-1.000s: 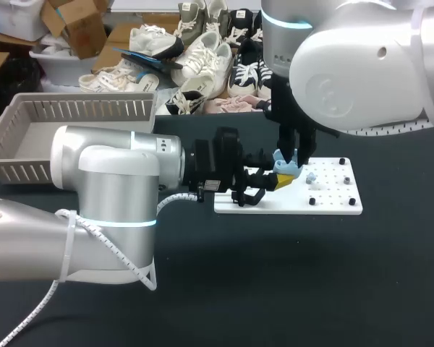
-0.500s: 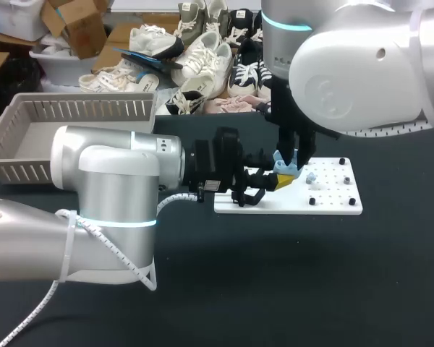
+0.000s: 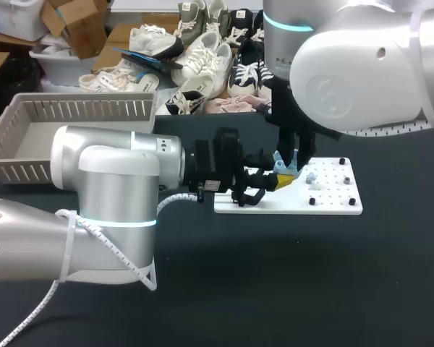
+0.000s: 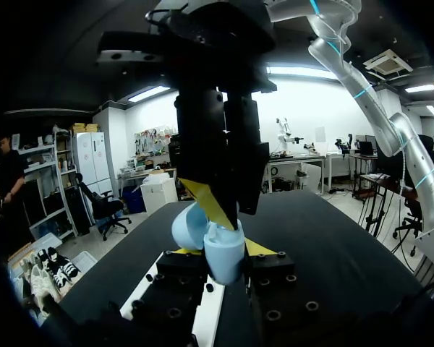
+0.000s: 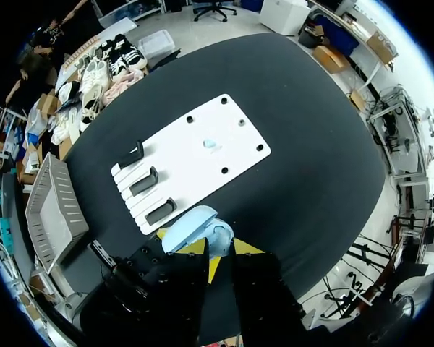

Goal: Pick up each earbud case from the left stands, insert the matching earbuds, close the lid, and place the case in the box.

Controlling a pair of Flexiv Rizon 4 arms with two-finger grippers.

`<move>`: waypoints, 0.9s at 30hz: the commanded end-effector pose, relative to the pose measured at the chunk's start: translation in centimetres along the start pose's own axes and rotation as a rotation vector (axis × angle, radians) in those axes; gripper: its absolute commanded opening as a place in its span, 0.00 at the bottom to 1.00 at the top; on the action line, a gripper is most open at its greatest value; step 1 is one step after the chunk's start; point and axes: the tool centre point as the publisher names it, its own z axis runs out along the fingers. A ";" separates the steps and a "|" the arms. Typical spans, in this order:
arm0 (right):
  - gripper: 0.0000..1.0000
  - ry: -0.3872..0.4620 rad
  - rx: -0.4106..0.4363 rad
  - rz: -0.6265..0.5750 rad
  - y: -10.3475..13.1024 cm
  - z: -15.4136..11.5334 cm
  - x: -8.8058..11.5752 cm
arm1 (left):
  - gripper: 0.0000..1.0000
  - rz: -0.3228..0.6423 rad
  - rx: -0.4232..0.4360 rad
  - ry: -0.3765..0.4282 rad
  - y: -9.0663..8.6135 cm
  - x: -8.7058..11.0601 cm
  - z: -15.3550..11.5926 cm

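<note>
While the left gripper (image 4: pixel 224 262) sits over the left end of the white board (image 3: pixel 333 200), it's clamped on the light-blue earbud case (image 4: pixel 218 251). One finger block presses each side of the body, and the case hangs well above the board rather than resting on it. The lid is flipped open, tilted off to one side.

The right gripper (image 3: pixel 287 161) comes straight down over that same end of the board, with its yellow tip poking into the gap between lid and body. It's touching the case, but whether it's actually pinching anything can't be made out from any view, since the tip is buried in there.

Out near the middle of the board lies one small pale-blue earbud (image 5: pixel 210 144), on its own and well apart from the case.

The three black stands (image 5: pixel 150 181) line up along the board's left edge, and none of them has a case on it.

The grey slatted box (image 3: pixel 29 137) sits well off the board's left side, past the left arm.
</note>
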 end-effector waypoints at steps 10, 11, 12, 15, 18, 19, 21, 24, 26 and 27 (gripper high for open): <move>0.40 -0.002 -0.005 -0.006 0.0 -0.3 0.4 | 0.00 0.002 -0.027 -0.003 -0.3 0.1 0.1; 0.39 -0.002 -0.007 -0.007 -0.2 -0.3 0.6 | 0.00 0.002 -0.027 -0.003 -0.3 0.1 0.1; 0.39 -0.003 -0.008 -0.008 -0.4 -0.4 0.8 | 0.00 0.002 -0.027 -0.003 -0.3 0.1 0.1; 0.39 -0.002 -0.013 -0.011 -1.2 -0.4 1.3 | 0.00 0.002 -0.027 -0.003 -0.3 0.1 0.1; 0.38 -0.001 -0.021 -0.022 -1.9 -0.5 1.7 | 0.00 0.002 -0.027 -0.003 -0.3 0.1 0.1; 0.38 -0.004 -0.022 -0.026 -2.1 -0.5 1.8 | 0.00 0.002 -0.027 -0.003 -0.3 0.1 0.1; 0.36 -0.012 -0.026 -0.036 -2.6 -0.7 2.0 | 0.00 0.002 -0.027 -0.003 -0.3 0.1 0.1; 0.35 -0.032 -0.029 -0.056 -3.3 -0.9 2.1 | 0.00 0.002 -0.027 -0.003 -0.3 0.1 0.1; 0.33 -0.040 -0.030 -0.061 -3.7 -1.2 2.0 | 0.00 0.002 -0.027 -0.003 -0.3 0.1 0.1; 0.33 -0.045 -0.032 -0.064 -3.9 -1.3 1.9 | 0.00 0.002 -0.027 -0.003 -0.3 0.1 0.1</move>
